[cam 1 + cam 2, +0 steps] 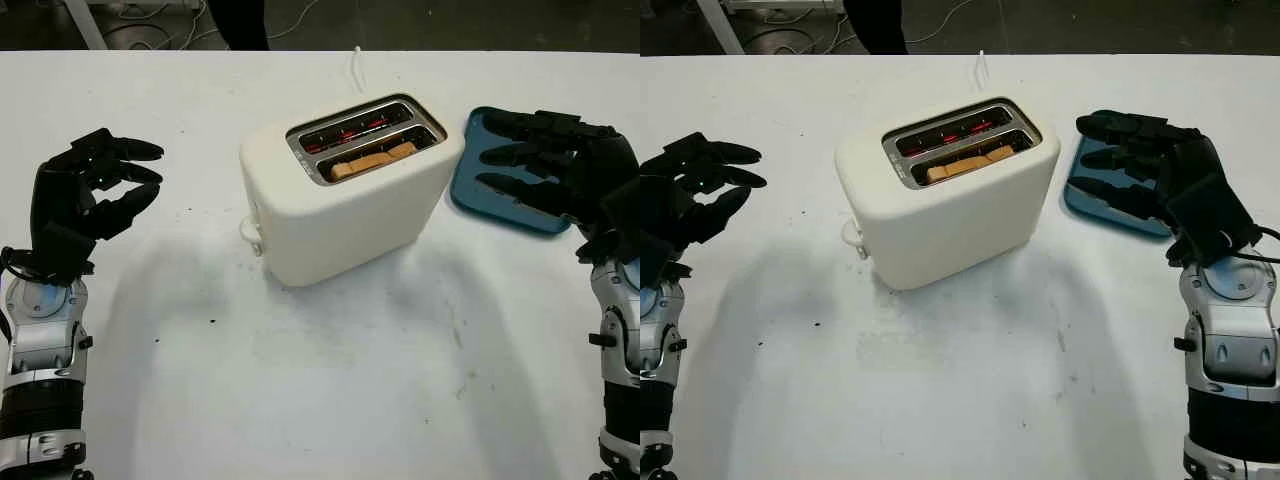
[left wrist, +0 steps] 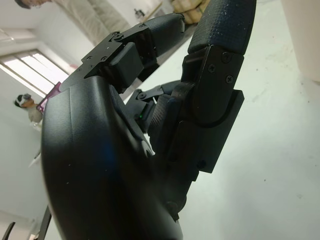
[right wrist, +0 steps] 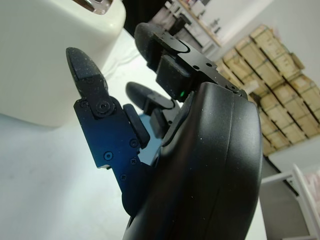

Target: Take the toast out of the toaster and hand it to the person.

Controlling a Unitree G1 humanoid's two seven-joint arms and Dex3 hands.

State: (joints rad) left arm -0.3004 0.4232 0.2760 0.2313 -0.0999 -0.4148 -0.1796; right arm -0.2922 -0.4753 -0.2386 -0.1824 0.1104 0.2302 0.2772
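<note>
A cream two-slot toaster (image 1: 345, 195) stands in the middle of the white table (image 1: 330, 380). A brown slice of toast (image 1: 372, 160) sits low in its nearer slot; the farther slot glows red. My left hand (image 1: 95, 190) hovers open to the left of the toaster, well apart from it. My right hand (image 1: 545, 165) is open to the toaster's right, over the blue plate (image 1: 478, 175). The toaster's cream wall (image 3: 45, 55) shows close by in the right wrist view.
The blue plate lies flat at the right, next to the toaster. The toaster's lever knob (image 1: 250, 232) sticks out at its left end. A white cord (image 1: 357, 65) runs back from it. A dark floor lies beyond the table's far edge.
</note>
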